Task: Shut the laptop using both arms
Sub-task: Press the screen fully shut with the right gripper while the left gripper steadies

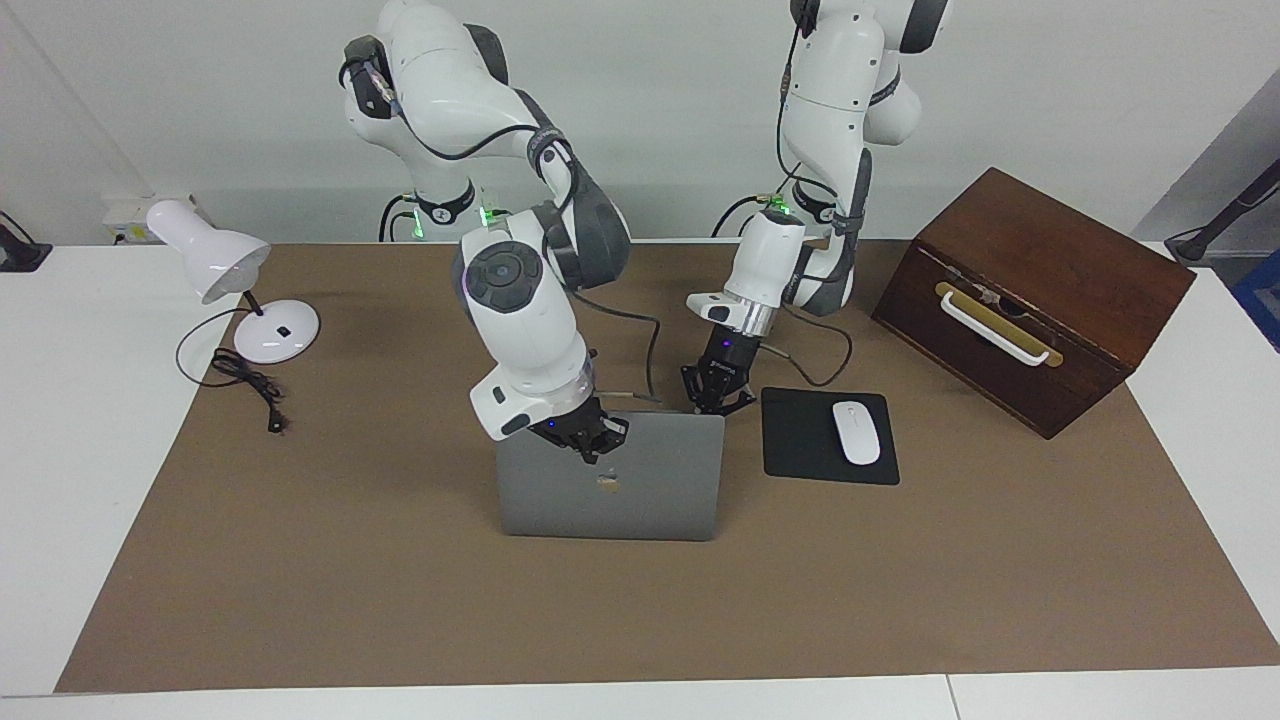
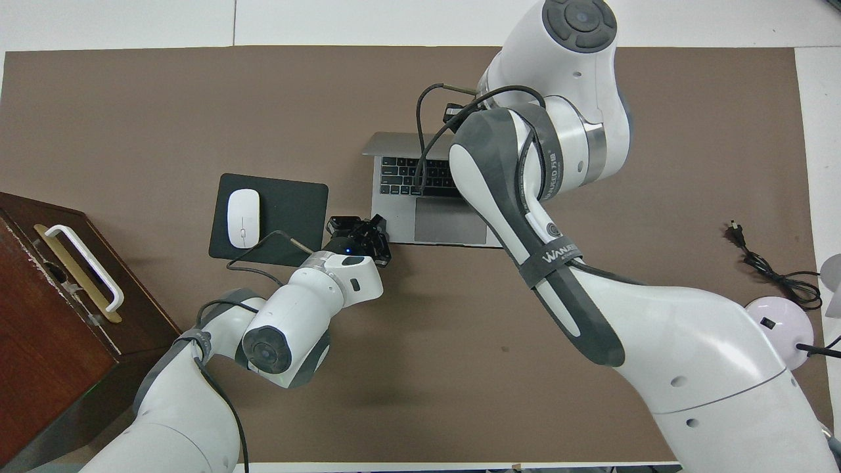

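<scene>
Item: laptop (image 1: 610, 490), one, silver-grey, sitting mid-mat with its lid partly raised and the lid's back turned away from the robots; keyboard and trackpad are showing in the overhead view.

Item: right gripper (image 1: 588, 447), fingertips pinched together and holding nothing, resting against the back of the lid near its top edge, above the logo. I am reading this as the pushing contact.

Item: left gripper (image 1: 716, 398), fingertips likewise together and empty, sitting low at the base corner nearest the robots, toward the mouse pad (image 1: 805, 440). I am judging it to be bracing the base; actual contact I cannot confirm.

Step in hand: I am tipping the lid toward the keyboard. To do it well, I am planning to keep the right fingertips following the lid's arc toward the robots and downward, pressing gently, with the left gripper staying put so the base is not sliding. I should lift the left gripper clear before the lid meets it.

Count: arms, two; laptop, one; mouse pad, one; mouse (image 1: 856, 432), one; desk lamp (image 1: 215, 262), one; wooden box (image 1: 1035, 295), one.
</scene>
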You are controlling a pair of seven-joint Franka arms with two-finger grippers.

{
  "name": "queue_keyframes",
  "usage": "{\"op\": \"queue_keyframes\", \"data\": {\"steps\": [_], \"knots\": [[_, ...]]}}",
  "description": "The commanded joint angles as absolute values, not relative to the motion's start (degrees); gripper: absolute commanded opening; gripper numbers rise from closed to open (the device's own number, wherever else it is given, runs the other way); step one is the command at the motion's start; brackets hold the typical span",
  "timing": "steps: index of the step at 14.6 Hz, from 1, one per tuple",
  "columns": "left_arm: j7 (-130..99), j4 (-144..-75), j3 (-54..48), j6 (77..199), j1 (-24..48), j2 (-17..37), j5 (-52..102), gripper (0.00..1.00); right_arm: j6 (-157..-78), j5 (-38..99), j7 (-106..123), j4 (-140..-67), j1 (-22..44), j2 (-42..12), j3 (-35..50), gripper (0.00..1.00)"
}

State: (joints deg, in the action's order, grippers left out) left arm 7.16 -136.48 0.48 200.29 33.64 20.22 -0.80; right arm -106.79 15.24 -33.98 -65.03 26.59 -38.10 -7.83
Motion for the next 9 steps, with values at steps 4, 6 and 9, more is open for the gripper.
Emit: {"op": "queue_keyframes", "data": {"steps": [4, 6, 9], "knots": [[7.12, -135.62, 1.32, 200.74, 35.51, 23.82, -1.49, 0.0, -105.03, 19.6, -36.73, -68.55, 26.02, -37.97, -7.03, 0.0], [7.64, -135.7, 1.32, 200.74, 35.51, 23.82, -1.49, 0.0, -105.03, 19.6, -37.79, -69.95, 26.19, -38.14, -7.03, 0.0], [8.0, -135.62, 1.32, 200.74, 35.51, 23.82, -1.49, 0.0, -105.03, 19.69, -38.14, -71.98, 26.37, -38.23, -6.94, 0.0]]}}
